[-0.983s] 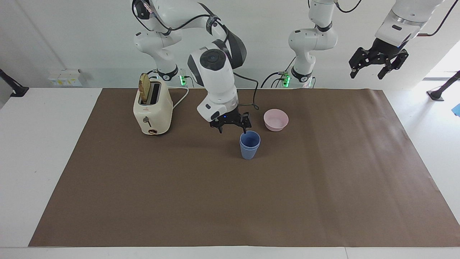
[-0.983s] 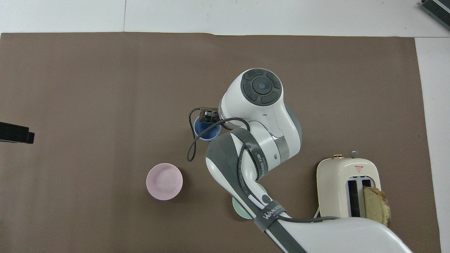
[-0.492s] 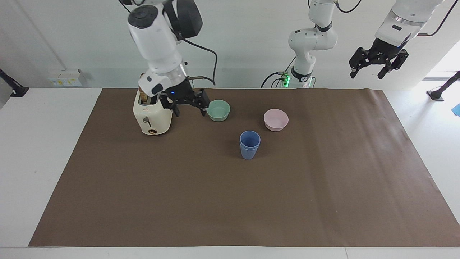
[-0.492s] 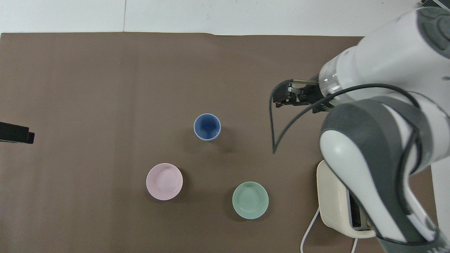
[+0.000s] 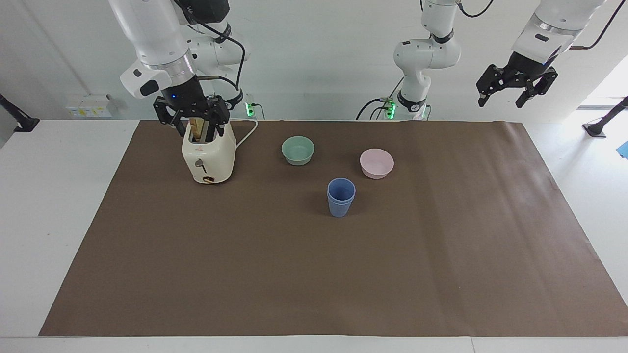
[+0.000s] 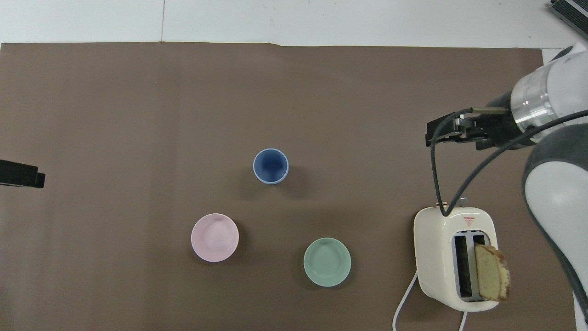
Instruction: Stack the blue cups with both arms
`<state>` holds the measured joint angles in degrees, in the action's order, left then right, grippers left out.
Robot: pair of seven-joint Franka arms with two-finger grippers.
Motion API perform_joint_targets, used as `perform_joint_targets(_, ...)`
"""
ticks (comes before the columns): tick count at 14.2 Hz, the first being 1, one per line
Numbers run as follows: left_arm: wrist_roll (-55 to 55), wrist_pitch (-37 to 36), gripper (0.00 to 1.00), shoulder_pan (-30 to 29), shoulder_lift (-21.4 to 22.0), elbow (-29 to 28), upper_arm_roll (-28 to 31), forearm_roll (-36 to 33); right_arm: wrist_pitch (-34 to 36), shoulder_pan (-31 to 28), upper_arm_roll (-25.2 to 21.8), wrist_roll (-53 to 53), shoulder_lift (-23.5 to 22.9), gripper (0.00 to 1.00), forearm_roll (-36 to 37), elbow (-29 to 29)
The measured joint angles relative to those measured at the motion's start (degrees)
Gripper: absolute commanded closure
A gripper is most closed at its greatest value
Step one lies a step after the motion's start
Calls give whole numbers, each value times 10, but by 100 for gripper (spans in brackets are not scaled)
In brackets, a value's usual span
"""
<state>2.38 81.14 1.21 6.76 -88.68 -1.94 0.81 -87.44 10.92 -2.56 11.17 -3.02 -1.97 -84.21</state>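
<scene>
Blue cups (image 5: 340,197) nested one inside the other, upright mid-mat, farther from the robots than the pink bowl (image 5: 377,163) and mint-green bowl (image 5: 298,150); stack judged complete, hence nothing is held.

Right gripper (image 5: 192,120) up over the cream toaster (image 5: 208,154) at the right arm's end of the table, fingers apart, empty.

Left gripper (image 5: 516,93) raised off the mat's edge at the left arm's end, fingers apart, empty; that arm waits, clear of the cups.
</scene>
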Motion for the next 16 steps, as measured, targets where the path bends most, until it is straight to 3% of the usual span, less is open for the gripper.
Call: perform_joint_targets(16,0,0,0,0,0,0,0,0,35,-15,-41,0,19,0,1,3)
